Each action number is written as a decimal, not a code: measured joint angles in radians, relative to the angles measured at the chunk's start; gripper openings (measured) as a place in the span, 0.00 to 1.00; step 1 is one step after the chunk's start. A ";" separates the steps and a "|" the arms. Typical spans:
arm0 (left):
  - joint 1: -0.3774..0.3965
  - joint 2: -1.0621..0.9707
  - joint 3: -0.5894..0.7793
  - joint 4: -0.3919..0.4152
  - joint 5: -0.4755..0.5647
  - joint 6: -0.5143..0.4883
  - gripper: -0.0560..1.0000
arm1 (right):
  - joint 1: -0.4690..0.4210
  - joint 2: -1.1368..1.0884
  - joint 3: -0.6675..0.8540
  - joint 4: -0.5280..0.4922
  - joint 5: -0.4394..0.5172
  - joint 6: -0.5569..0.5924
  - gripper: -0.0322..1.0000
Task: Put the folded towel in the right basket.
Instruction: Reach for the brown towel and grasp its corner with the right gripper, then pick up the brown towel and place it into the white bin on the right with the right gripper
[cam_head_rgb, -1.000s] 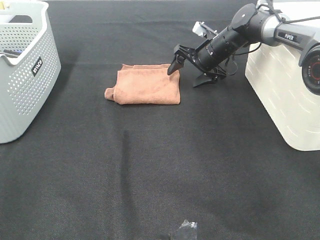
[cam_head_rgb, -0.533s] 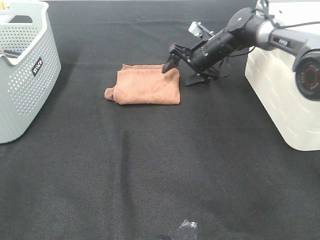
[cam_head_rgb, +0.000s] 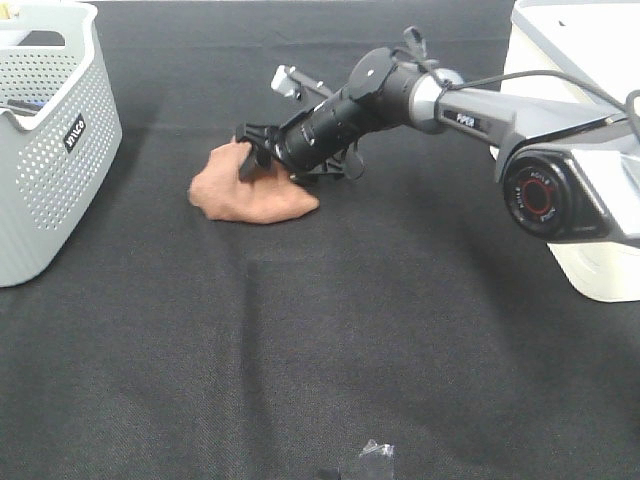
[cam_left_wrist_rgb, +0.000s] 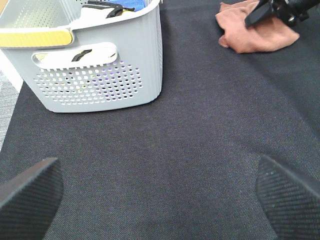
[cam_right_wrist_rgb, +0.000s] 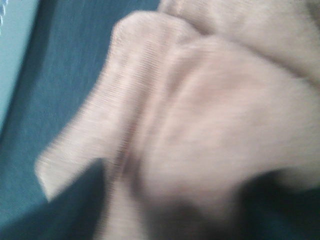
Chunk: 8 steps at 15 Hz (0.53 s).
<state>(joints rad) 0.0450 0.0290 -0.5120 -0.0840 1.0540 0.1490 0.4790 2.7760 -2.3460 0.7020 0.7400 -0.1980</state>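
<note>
- A pale grey perforated plastic basket stands at the worktop's far left corner. It holds some dark and blue items that are too hidden to identify.
- The left gripper hangs over bare cloth near the front edge. Its two black fingertips are spread wide apart with nothing between them.
- The black woven cloth worktop spans the whole scene.
- The rust-orange terry towel lies in a rumpled mound on the cloth. It sits left of centre towards the far edge, well apart from both baskets.
- The right gripper reaches across the middle on its black arm, and its tip presses into the far top of the towel. The right wrist view is blurred and filled with towel, so I cannot tell whether the jaws are clamped on it.
- A small dark crinkled object sits at the front edge and is too small to identify.
- The white plastic basket stands along the right edge, behind the right arm's base.
</note>
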 joint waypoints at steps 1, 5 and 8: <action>0.000 0.000 0.000 0.000 0.000 0.000 0.97 | 0.000 0.005 -0.003 -0.007 0.011 0.003 0.32; 0.000 0.001 0.000 0.000 0.000 0.000 0.97 | -0.006 0.029 -0.110 -0.063 0.173 -0.006 0.21; 0.000 0.001 0.000 0.000 0.000 0.000 0.97 | -0.006 0.062 -0.302 -0.158 0.437 -0.024 0.21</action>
<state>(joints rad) 0.0450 0.0300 -0.5120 -0.0840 1.0540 0.1490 0.4730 2.8380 -2.6480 0.5440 1.1770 -0.2220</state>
